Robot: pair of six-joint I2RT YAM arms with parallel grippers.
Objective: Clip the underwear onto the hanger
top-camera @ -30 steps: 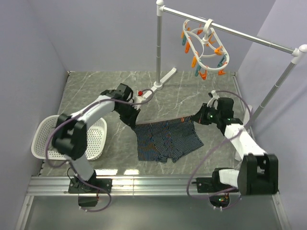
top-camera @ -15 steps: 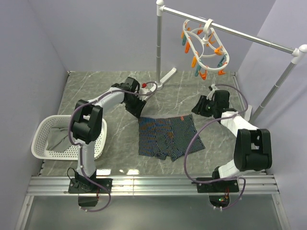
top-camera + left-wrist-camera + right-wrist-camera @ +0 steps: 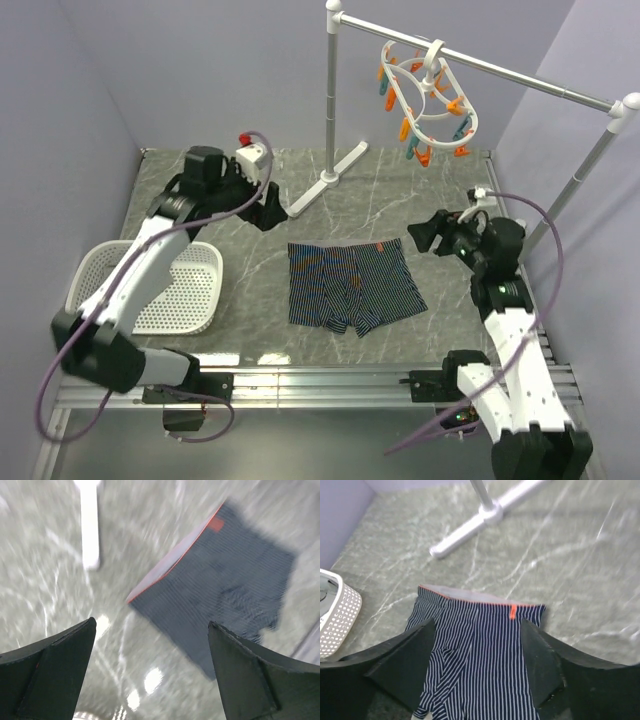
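At the near edge of the table (image 3: 440, 190) my 2 arms rise from their bases, 1 on each side. Just beyond them on my left stands 1 white basket (image 3: 90, 275); my left arm crosses above it.

Between the arms lies 1 pair of underwear (image 3: 350, 285), flat on the table, its 2 legs toward me and its orange-edged waistband on the far side. Neither hand touches it.

My right gripper (image 3: 418, 236) hangs above the table just off the right end of the waistband. Its 2 fingers (image 3: 410, 665) are spread wide with nothing between them, and they frame the underwear (image 3: 480, 630) below. My left gripper (image 3: 270, 212) is up beyond the waistband's left corner, fingers likewise apart and empty. Its camera is blurred, but it shows the underwear (image 3: 225, 585) lying clear of both fingertips.

Farther back the foot of 1 grey stand (image 3: 325, 180) rests on the table, with 2 uprights carrying 1 rail. From that rail hangs 1 white hanger (image 3: 432, 105), well above the underwear. It has many orange pegs and a few teal ones, too small for me to count.
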